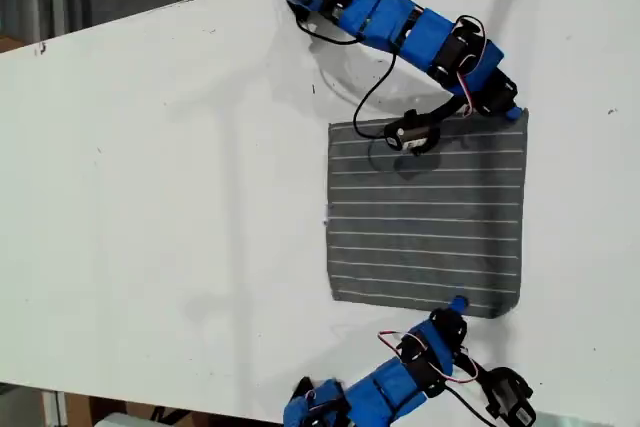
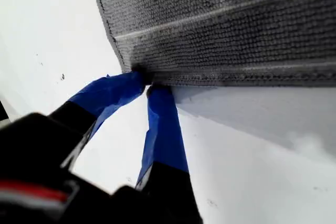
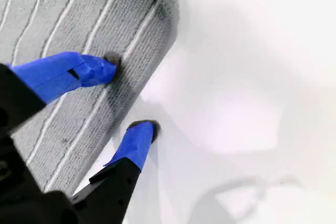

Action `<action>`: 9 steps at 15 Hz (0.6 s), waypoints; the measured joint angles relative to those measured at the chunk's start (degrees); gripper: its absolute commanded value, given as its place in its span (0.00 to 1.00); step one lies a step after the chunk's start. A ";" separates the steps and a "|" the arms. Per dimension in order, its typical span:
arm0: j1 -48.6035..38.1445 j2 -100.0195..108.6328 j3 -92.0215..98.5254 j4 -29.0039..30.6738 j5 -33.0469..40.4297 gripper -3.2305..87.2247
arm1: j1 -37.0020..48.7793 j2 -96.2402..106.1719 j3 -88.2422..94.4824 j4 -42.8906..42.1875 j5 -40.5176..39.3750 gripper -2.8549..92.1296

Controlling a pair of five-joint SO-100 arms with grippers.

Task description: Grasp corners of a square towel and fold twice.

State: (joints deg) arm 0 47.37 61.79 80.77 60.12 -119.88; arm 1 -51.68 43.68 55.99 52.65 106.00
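The dark grey striped towel [image 1: 425, 212] lies flat on the white table [image 1: 170, 197], in the exterior view's right half. My first gripper [image 1: 513, 112] is at its far right corner in the exterior view. In the first wrist view the blue fingertips [image 2: 139, 80] of my first gripper [image 2: 148, 83] meet on that corner of the towel [image 2: 226, 24], pinching it. My second gripper [image 1: 458, 303] is at the towel's near edge, short of the near right corner. It [image 3: 128, 95] is open, with one finger on the towel [image 3: 63, 35] and the other on the table beside the edge.
A black cable and the first arm's wrist camera [image 1: 408, 133] hang over the towel's far edge. The second arm's camera [image 1: 510, 397] sits near the table's front edge. The bare table stretches across the exterior view's left.
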 measured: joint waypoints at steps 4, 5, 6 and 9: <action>0.70 -7.21 -9.67 -1.14 0.26 0.28 | 0.00 -0.88 -0.88 -1.41 0.00 0.25; 0.70 -8.96 -13.36 0.44 1.32 0.28 | 0.00 -0.97 -1.23 -1.23 -0.26 0.26; 0.62 -10.28 -16.87 3.25 2.29 0.28 | 0.00 -1.05 -1.67 -1.23 -1.23 0.27; 0.62 -11.34 -19.42 5.54 3.78 0.28 | 0.09 -1.05 -1.67 0.26 -2.02 0.30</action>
State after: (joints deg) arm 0 47.99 50.45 61.35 65.65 -116.10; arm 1 -51.59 42.63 54.32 52.91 103.97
